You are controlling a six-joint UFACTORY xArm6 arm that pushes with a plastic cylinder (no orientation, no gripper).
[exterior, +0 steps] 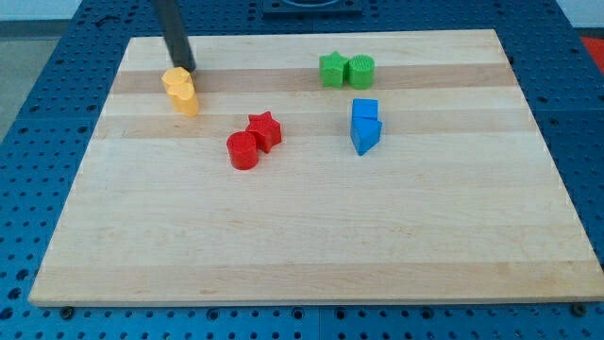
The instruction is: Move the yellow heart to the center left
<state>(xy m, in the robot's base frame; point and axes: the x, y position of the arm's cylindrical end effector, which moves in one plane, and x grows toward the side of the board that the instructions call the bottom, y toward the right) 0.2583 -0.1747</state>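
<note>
Two yellow blocks sit together at the view's upper left: one yellow block (176, 82) above and a second yellow block (188, 100) just below and right of it, touching. I cannot tell which one is the heart. My tip (188, 68) is at the upper right edge of the upper yellow block, touching or nearly touching it. The dark rod rises from there to the view's top.
A red cylinder (243, 150) touches a red star (265, 130) near the middle. A green star (332, 69) and green cylinder (360, 71) touch at the top. A blue cube (365, 111) sits above a blue wedge-like block (364, 135). The wooden board (311, 246) lies on a blue perforated table.
</note>
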